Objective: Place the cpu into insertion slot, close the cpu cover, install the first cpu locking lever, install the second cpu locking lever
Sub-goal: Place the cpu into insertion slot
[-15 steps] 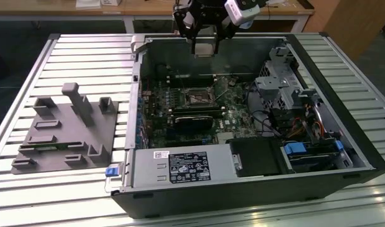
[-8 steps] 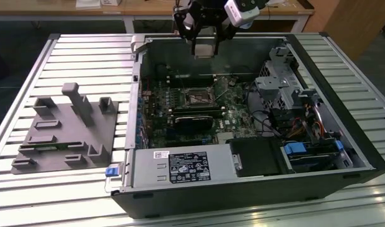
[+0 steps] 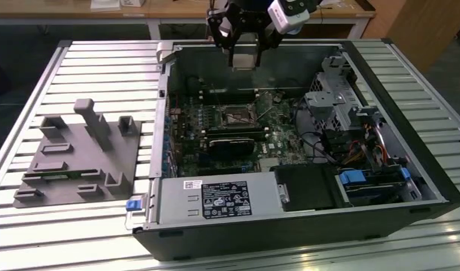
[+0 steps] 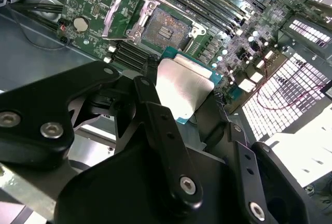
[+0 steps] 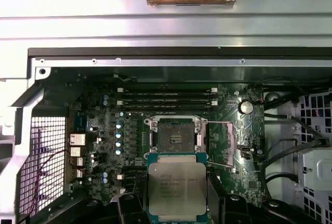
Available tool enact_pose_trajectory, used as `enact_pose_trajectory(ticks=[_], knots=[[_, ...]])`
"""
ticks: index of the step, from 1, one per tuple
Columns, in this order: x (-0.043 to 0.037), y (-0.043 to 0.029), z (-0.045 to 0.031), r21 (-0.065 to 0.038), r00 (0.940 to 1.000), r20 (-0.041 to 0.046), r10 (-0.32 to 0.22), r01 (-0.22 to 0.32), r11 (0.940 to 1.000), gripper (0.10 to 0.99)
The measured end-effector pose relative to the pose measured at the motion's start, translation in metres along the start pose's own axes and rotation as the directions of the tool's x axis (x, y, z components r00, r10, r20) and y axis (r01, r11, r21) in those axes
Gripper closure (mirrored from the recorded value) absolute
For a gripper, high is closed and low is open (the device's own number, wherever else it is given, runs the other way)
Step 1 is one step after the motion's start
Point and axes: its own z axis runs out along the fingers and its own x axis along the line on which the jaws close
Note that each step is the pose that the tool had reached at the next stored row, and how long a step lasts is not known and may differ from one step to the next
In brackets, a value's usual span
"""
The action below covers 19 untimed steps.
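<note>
My gripper (image 3: 243, 56) hangs above the far wall of the open computer case, shut on the cpu (image 5: 176, 185). In both wrist views the cpu (image 4: 182, 86) sits between the two black fingers (image 4: 149, 86), its pale silver top showing. The insertion slot (image 5: 175, 134) lies on the green board a short way beyond the chip, its dark centre uncovered (image 4: 165, 28). In the exterior view it is the square socket (image 3: 236, 116) mid-board, below the gripper. The cpu cover (image 4: 120, 15) is swung open beside the slot, standing up from its edge (image 5: 216, 142).
Memory slots (image 5: 166, 99) run just past the socket. A long black card (image 3: 234, 144) lies nearer the case front, with a power supply (image 3: 215, 200) in front of it. A drive cage with cables (image 3: 343, 101) fills the exterior view's right. A grey fixture (image 3: 76, 155) sits on the slatted table at the left.
</note>
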Motion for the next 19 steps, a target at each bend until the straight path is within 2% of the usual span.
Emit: enact_pose_trajectory(ticks=[12,19], knots=[[-0.0001,-0.0004,0.0044,0.0,1.0,0.0001,0.0,0.0,1.0,0.545],[-0.0003,-0.0013,0.0146,0.0,1.0,0.0,0.0,0.0,1.0,0.545]])
